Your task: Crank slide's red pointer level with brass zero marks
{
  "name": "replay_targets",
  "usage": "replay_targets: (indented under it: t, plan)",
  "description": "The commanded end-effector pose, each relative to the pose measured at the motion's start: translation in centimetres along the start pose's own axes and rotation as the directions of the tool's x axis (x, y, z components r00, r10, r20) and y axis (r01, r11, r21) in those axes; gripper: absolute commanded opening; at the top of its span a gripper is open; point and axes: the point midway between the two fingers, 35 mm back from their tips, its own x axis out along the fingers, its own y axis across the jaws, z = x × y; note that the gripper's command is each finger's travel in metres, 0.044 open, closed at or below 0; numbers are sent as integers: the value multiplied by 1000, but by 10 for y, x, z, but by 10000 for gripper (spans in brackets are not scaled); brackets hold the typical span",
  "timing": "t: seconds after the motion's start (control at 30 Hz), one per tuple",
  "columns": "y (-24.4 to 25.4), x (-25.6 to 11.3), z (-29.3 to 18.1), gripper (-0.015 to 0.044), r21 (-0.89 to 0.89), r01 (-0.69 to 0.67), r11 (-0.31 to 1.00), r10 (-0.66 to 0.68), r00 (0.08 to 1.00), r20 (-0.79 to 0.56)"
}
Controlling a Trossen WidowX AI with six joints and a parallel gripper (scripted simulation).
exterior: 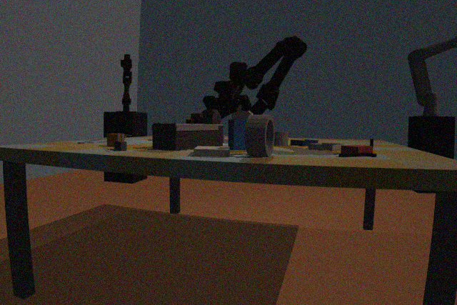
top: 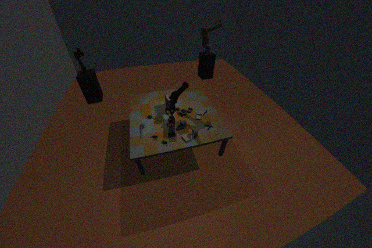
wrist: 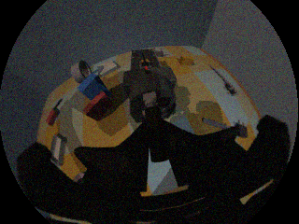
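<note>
The machine is a long dark box on the table. In the wrist view its slide channel runs away from me, behind the dark round crank end. A tiny red pointer shows in the channel, with small brass-orange spots just beyond it. The dark and noisy picture does not show whether they are exactly level. My gripper is shut on the crank handle at the near end of the machine. The fingers hide most of the handle.
A blue block and a red block stand left of the machine in the wrist view. A grey ring stands beyond them. A grey tool lies at the right. Two other arms stand on pedestals off the table.
</note>
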Motion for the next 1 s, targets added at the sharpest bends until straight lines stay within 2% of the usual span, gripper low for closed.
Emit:
replay_targets:
  t: [0.0, 0.97]
  plan:
    - [9, 1, -1, 0, -12, -23, 1000, 23, 1000, -3]
    - [20, 9, -9, 0, -11, -24, 1000, 24, 1000, -3]
